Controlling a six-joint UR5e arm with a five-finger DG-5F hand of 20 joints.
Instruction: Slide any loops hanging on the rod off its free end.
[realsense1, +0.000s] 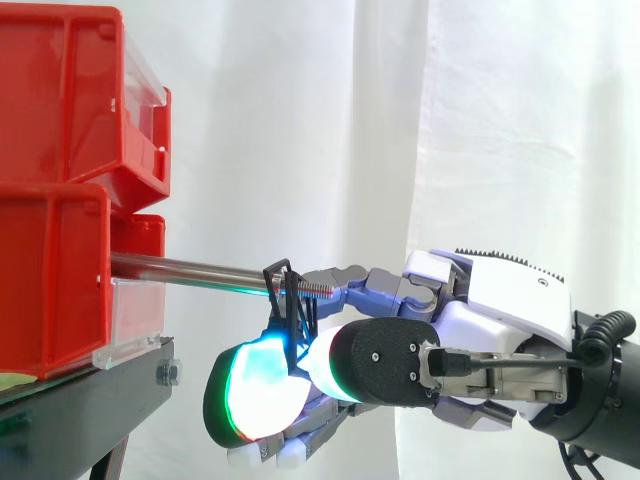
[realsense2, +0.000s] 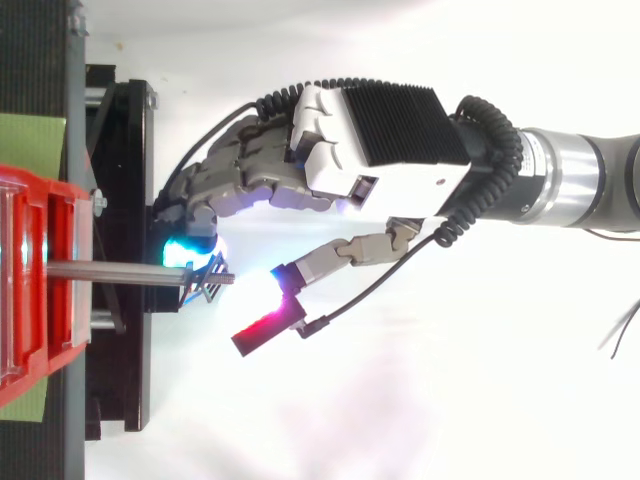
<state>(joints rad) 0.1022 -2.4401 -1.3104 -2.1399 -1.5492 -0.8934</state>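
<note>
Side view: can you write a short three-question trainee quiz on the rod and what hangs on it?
1. True or false: the black loop is already off the rod.
2. The rod's fixed end goes into: A) a red bin; B) a cardboard box; C) a wooden wall.
3. Fill in: in the side view the hand comes in from the ___ edge.

Key: 1 false, it hangs on the rod near the threaded free end; 2 A; 3 right.
</note>
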